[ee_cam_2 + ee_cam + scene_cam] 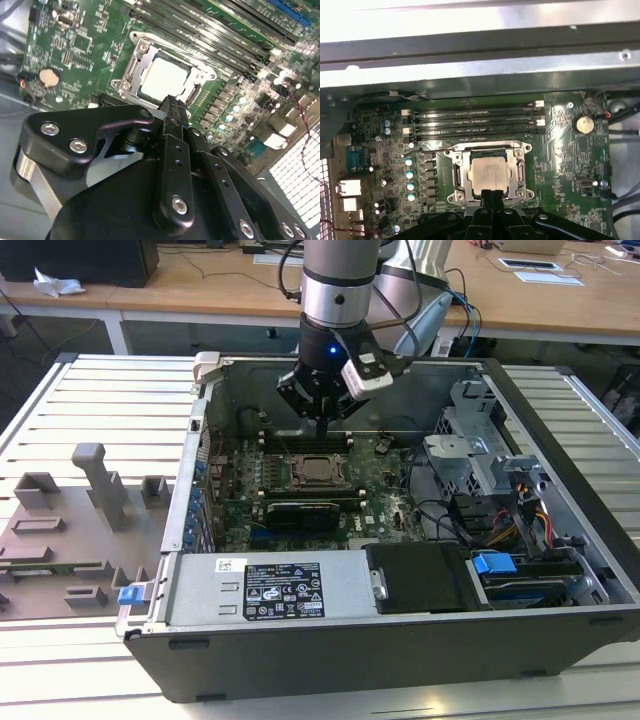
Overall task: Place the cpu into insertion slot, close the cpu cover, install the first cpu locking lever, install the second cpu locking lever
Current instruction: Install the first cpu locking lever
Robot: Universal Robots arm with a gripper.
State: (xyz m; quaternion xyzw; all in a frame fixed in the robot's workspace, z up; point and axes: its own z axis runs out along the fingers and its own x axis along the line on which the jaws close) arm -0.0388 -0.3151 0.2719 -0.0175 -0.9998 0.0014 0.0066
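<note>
The black gripper (488, 199), jaws clenched on nothing, hangs near the silvery-grey square cpu (487, 176), framed by the thin metal cpu cover (521, 172).

The cpu (488, 176) top plate is noted as pale metal with a dull satin sheen. The cpu cover (456, 172) is recorded as bare silvery metal, brighter at its edges. The gripper (172, 107) is finished in matt black, with bright steel screw heads (180, 204). The motherboard (570, 165) is logged as glossy green laminate, the memory slots (475, 122) as black plastic. The case wall (250, 390) is recorded as grey sheet metal, the desk (200, 285) as smooth light wood.
</note>
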